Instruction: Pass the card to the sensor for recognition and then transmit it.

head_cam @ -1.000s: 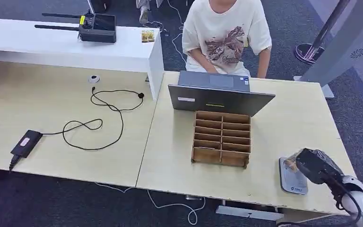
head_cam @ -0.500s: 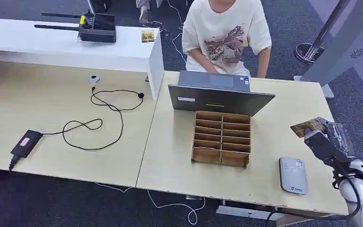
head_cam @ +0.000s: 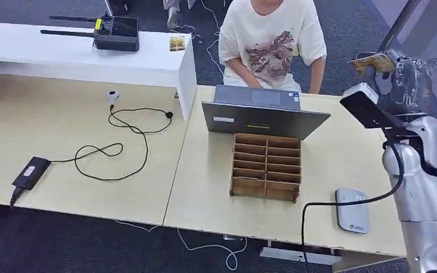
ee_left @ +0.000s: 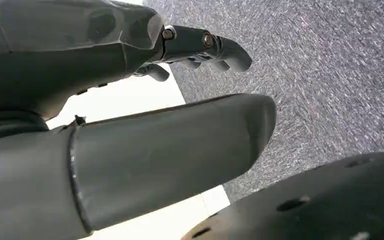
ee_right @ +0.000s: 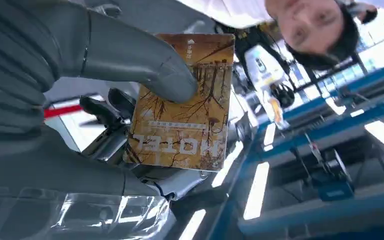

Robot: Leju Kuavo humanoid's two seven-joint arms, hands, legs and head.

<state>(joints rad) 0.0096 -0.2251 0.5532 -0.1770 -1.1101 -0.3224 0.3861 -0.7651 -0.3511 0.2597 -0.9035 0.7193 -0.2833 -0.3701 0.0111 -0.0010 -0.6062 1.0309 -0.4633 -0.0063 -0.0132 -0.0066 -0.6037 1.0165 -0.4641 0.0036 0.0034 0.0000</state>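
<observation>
The right hand [head_cam: 401, 77] is raised high at the table's far right corner, thumb pressing a brown-and-gold printed hotel card [ee_right: 182, 102] against its fingers; the card [head_cam: 372, 62] is held in the air, well apart from the flat grey rounded sensor pad [head_cam: 353, 211] lying near the pale wooden table's [head_cam: 205, 187] front edge; a brown compartmented cardboard tray [head_cam: 267, 167] stands in front of a grey laptop [head_cam: 264, 114]; the left hand [ee_left: 130, 125] hangs over grey carpet, fingers apart, holding nothing.

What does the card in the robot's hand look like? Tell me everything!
The card is a flat rectangle, golden-brown, printed with dark bare tree branches and the word HOTEL in pale letters. It looks like thin plastic. The right hand pinches it, the grey thumb pressing on its printed face and darker fingers behind. In the head view it is held high, above the far right corner of the table, touching nothing else.
</observation>
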